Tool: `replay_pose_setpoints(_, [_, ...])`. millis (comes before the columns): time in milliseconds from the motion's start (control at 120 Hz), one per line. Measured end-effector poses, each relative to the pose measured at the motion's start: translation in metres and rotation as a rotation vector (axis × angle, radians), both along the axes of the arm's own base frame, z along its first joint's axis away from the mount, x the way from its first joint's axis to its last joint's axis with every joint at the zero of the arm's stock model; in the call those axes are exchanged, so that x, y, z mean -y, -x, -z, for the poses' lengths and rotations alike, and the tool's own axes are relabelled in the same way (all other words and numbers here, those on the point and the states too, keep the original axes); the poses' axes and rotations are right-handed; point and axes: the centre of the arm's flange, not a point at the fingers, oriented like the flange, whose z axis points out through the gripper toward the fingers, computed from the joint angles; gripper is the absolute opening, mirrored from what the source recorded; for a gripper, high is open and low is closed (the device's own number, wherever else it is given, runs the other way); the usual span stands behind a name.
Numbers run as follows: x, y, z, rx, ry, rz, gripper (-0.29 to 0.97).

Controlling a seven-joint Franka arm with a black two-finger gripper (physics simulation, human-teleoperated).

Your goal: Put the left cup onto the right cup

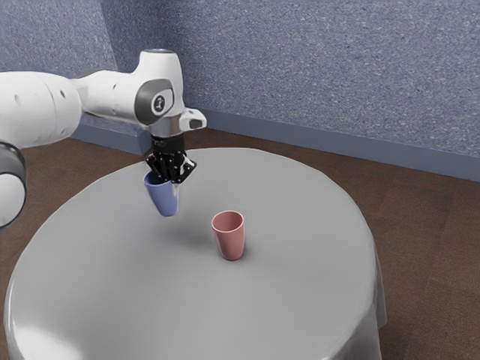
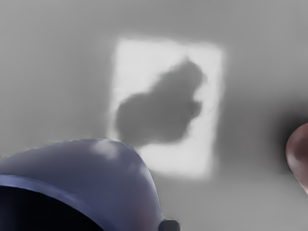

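The blue cup (image 1: pixel 163 198) hangs left of the frame's middle in the exterior view, tilted and lifted off the grey worktop (image 1: pixel 300 292). The black hand (image 1: pixel 169 178) is clamped on its rim from above. The pink cup (image 1: pixel 228 234) stands upright near the middle of the frame, apart from it. In the wrist view the blue cup (image 2: pixel 82 178) is just under the hand. Beyond it a dark shadow (image 2: pixel 161 113) lies on the worktop (image 2: pixel 48 72), and the pink cup (image 2: pixel 299 154) shows partly.
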Motion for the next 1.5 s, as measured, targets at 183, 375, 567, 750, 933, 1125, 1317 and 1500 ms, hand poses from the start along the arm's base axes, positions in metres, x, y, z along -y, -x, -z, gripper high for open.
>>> replay_pose_setpoints(183, [0.04,0.01,-0.031,0.013,-0.013,0.051,-0.11])
replay_pose_setpoints(375, [0.077,0.018,-0.048,0.016,-0.035,0.099,-0.11])
replay_pose_setpoints(567, [0.113,0.024,-0.056,0.014,-0.059,0.15,-0.11])
replay_pose_setpoints(750, [0.134,0.028,-0.059,0.013,-0.079,0.176,-0.11])
replay_pose_setpoints(933, [0.158,0.029,-0.072,0.028,-0.1,0.205,-0.11])
replay_pose_setpoints(1125, [0.172,0.032,-0.076,0.029,-0.115,0.215,-0.11])
replay_pose_setpoints(1317, [0.181,0.023,-0.071,0.033,-0.134,0.214,-0.11])
replay_pose_setpoints(1500, [0.187,0.016,-0.064,0.031,-0.145,0.21,-0.11])
